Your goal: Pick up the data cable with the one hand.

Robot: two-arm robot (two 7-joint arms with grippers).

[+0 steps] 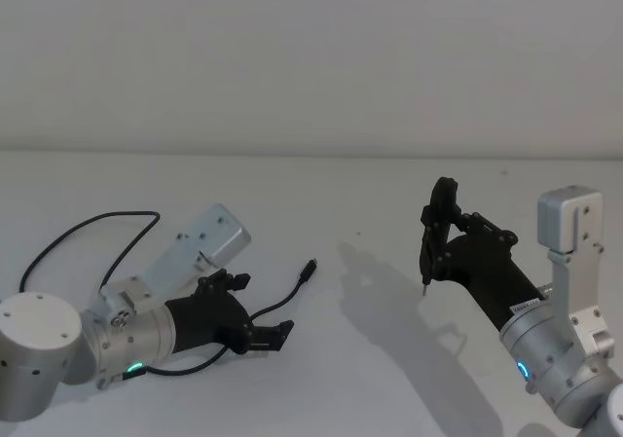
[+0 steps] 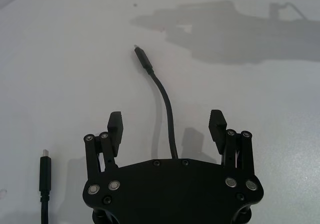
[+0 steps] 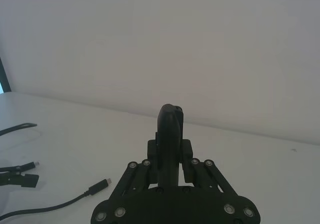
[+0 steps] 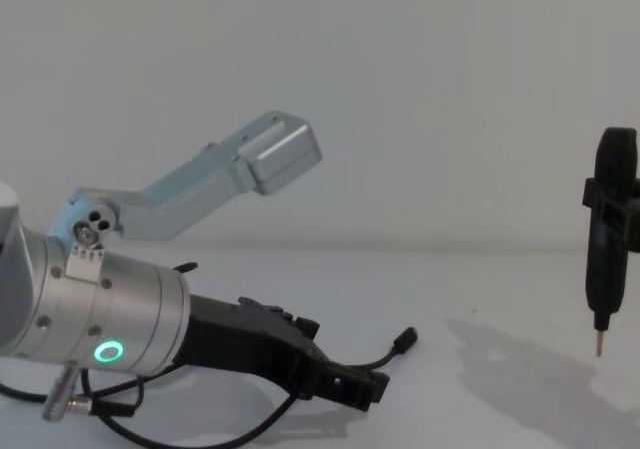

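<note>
The long, thin, black flexible data cable (image 1: pixel 295 291) lies slack on the matte white table (image 1: pixel 321 189). It loops wide at the robot's left and passes beneath the left arm. It ends in a small black plug with a metal tip (image 1: pixel 310 267), resting flat just ahead of that arm's gripper. Its 2nd plug (image 2: pixel 45 165) lies on the table too, beside the gripper's linkage. The cord looks rubbery and limp with a gentle curve, so I judge it will sag from whatever point is pinched.

The left gripper (image 2: pixel 166 120) is black, angular and 2-fingered. It sits low and close to the table with its fingers spread wide, grasping nothing. The cord runs up the gap between the blocky black pads (image 2: pixel 115 120) and appears to touch neither. That straddle seems deliberate: closing from here would likely catch the cord a short way behind the plug. Behind the fingers sits the fat, smooth silver cylindrical wrist (image 4: pixel 100 304) with its green ring light (image 4: pixel 108 351).

The right gripper (image 1: pixel 435 244) is well apart on the robot's right and raised off the table. It is clenched on an upright black pen-shaped tool (image 4: pixel 612 231). The tool's fine tip points down, clear of the surface, so this arm looks parked out of the way.
</note>
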